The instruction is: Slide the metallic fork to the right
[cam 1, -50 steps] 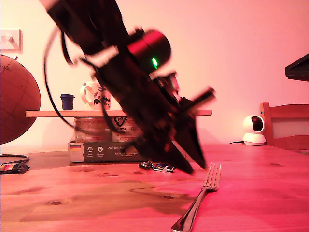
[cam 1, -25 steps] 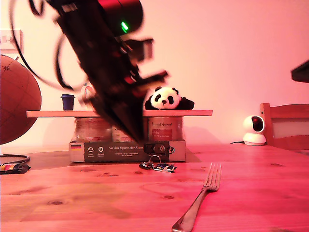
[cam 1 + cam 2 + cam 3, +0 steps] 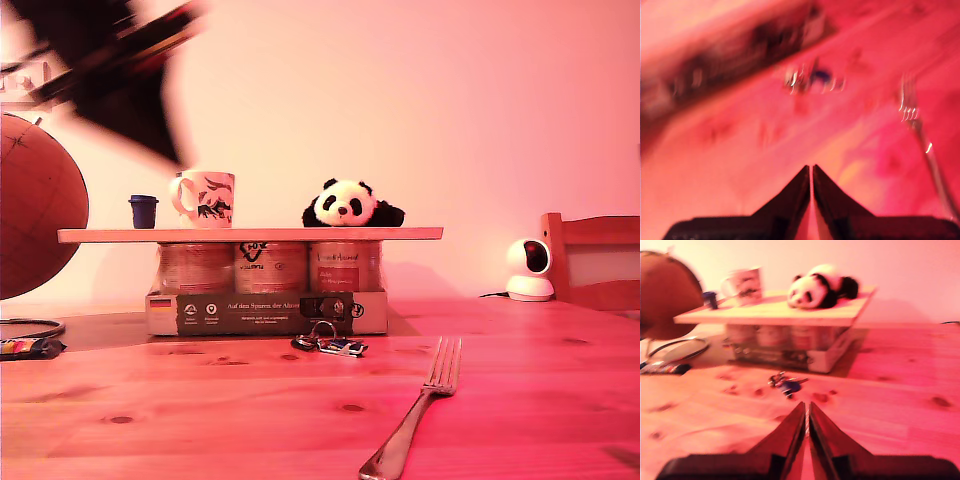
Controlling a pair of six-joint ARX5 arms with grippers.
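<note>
Since the earlier frames, the dark arm that stood over the middle of the counter has swung up and away; it is now only a blur in the exterior view's upper left corner, and the slim shiny silver-metal fork (image 3: 418,415) lies where it lay, untouched. The fork rests flat on the pale knotty pine counter (image 3: 200,420), handle toward the counter's near edge, tines pointing toward the far edge, well apart from the small key bunch (image 3: 329,344). My first hand (image 3: 812,172) has its jaws pressed together on nothing, high above the fork. My second hand (image 3: 806,410) is likewise closed and empty, facing the keys.

Risk, as I judge it: a fast descent could miss the thin handle or flip the fork, and a push on the tines alone would spin it rather than slide it.

At the counter's far edge a wooden board (image 3: 250,234) on cans carries a printed mug (image 3: 205,198) and a plush panda (image 3: 347,204); a globe (image 3: 35,205) and a white camera (image 3: 528,269) flank them.
</note>
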